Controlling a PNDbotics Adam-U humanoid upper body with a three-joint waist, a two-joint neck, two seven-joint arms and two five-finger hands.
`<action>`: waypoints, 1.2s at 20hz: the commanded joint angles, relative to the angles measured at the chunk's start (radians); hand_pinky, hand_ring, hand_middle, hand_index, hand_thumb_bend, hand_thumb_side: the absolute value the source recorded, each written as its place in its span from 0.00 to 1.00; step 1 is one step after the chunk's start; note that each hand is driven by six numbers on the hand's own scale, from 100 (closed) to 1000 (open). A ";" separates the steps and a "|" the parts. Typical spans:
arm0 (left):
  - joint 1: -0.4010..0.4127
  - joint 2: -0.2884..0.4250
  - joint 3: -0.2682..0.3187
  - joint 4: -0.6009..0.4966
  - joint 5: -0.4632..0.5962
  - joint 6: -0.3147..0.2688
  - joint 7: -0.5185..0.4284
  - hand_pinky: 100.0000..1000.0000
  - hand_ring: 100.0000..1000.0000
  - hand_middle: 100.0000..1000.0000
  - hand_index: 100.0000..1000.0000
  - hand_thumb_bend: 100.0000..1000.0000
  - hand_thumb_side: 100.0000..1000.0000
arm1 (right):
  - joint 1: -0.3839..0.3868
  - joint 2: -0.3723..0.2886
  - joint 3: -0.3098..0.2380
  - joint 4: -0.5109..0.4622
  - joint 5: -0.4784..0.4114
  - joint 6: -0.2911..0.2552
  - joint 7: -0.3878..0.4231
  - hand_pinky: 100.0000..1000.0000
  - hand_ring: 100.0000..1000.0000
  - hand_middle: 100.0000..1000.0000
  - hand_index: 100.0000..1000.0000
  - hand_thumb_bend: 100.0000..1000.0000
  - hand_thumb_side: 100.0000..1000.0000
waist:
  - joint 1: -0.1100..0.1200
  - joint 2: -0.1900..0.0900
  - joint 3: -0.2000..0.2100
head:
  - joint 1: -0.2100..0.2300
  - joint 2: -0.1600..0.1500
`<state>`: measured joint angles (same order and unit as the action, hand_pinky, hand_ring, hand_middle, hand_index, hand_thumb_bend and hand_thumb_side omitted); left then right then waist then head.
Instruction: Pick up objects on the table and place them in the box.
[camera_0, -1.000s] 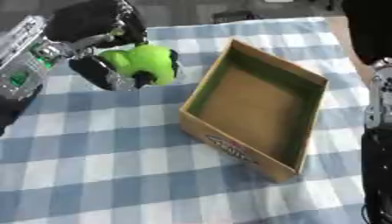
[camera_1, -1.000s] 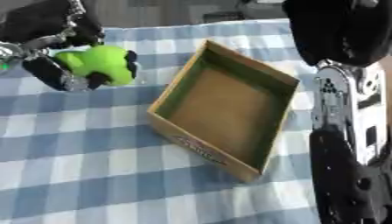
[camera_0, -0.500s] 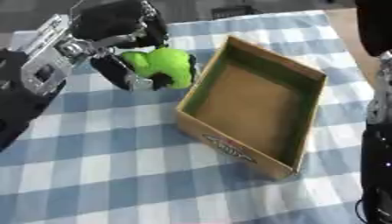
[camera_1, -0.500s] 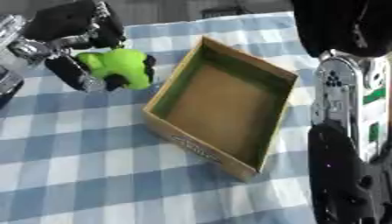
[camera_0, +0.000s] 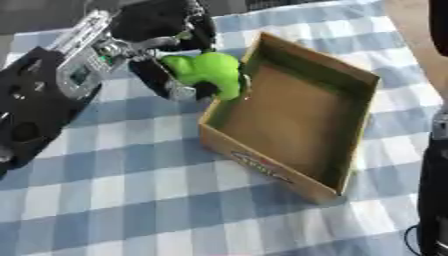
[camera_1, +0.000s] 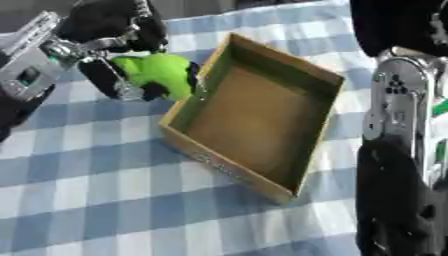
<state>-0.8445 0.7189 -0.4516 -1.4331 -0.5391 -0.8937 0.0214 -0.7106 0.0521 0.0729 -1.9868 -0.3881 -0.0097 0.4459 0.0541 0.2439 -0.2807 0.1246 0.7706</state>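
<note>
1. The left hand comes in from the upper left of the frame, and its fingers are curled around a green toy — the toy is grasped and held off the table.
2. The toy is in the upper middle of the frame, right at the left wall of the box; its right side seems to overlap the top edge of that wall, but I cannot tell if it touches the cardboard.
3. The box is open at the top and lies turned at an angle, with one corner toward the lower right of the frame. Its floor is bare brown cardboard, with green on the inside of the left wall.
4. The near outer wall of the box carries a printed label, too blurred to read.
5. The table has a blue and white checked cloth — the lower left of the frame is open cloth.
6. The right arm fills the right edge of the right eye view, beside the box; its hand is partly in view.
</note>
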 joint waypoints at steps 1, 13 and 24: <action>-0.029 0.005 0.005 -0.001 -0.022 -0.012 0.014 0.00 0.00 0.00 0.11 0.05 0.71 | -0.030 0.017 0.006 -0.013 -0.008 0.008 0.004 0.36 0.49 0.60 0.74 0.00 0.92 | 0.004 -0.008 -0.006 | 0.019 -0.001; -0.060 -0.013 -0.023 -0.014 -0.087 -0.013 0.072 0.00 0.00 0.00 0.12 0.06 0.72 | -0.087 0.071 0.005 -0.013 -0.028 0.023 0.000 0.36 0.48 0.60 0.74 0.00 0.92 | 0.038 0.042 -0.035 | 0.050 -0.054; -0.092 -0.024 -0.040 -0.022 -0.144 -0.013 0.128 0.00 0.00 0.00 0.13 0.07 0.73 | -0.136 0.114 0.004 -0.013 -0.048 0.031 -0.007 0.37 0.48 0.59 0.75 0.00 0.92 | 0.080 0.096 -0.069 | 0.015 -0.158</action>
<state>-0.9128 0.6866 -0.4952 -1.4379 -0.6737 -0.9074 0.1405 -0.8287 0.1555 0.0782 -1.9869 -0.4302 0.0180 0.4394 0.1404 0.3598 -0.3507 0.1494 0.6326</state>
